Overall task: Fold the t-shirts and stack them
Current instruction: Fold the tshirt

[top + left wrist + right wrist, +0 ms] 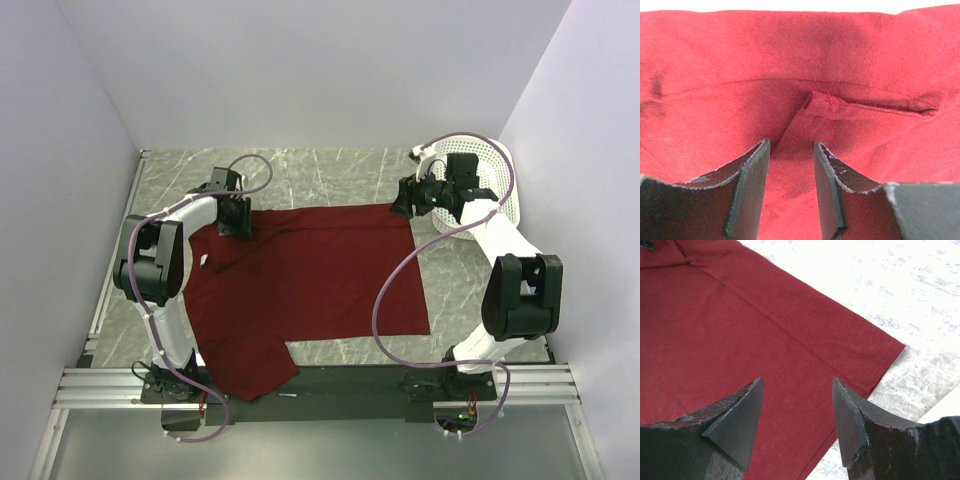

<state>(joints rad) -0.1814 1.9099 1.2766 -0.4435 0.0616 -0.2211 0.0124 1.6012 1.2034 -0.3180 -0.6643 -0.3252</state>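
Observation:
A dark red t-shirt (310, 270) lies spread flat on the marble-patterned table (330, 170), one sleeve reaching the near edge. My left gripper (237, 222) is down on the shirt's far left part. In the left wrist view it (791, 145) is open, and a raised fold of the shirt (840, 60) runs toward the gap between the fingers. My right gripper (400, 205) is at the shirt's far right corner. In the right wrist view it (797, 382) is open and empty well above the shirt (740, 330) near its hem corner.
A white perforated basket (490, 190) stands at the back right, close behind the right arm. Grey walls close in the left, back and right sides. Bare table (880, 285) shows beyond the shirt's edge.

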